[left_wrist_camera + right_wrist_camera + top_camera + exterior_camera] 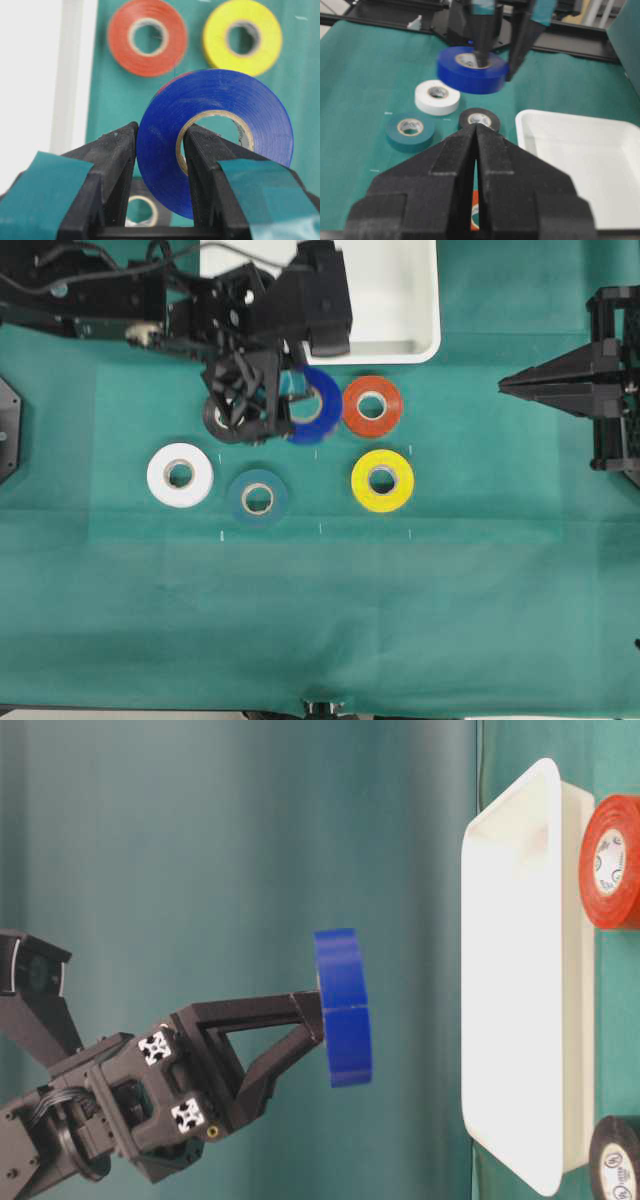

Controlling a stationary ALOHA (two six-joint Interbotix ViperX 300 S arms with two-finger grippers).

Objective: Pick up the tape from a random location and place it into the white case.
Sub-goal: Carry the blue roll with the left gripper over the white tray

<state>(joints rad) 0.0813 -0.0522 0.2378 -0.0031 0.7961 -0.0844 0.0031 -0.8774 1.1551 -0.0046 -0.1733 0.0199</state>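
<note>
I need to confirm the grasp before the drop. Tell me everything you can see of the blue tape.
The blue tape is a glossy royal-blue roll with a pale inner core. It is lifted clear of the green cloth, lying roughly flat. The left gripper pinches its wall, one finger inside the core, one outside. Nothing else touches it, and it is not yet in the white case.

Left gripper (159, 150) clamped on tape (220, 107), raised above table; right gripper (505, 386) closed, idle, empty.

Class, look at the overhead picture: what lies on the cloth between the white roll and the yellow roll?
The dark teal roll lies between the white roll and the yellow roll, slightly nearer the picture's bottom edge; the overhead view shows it.
</note>
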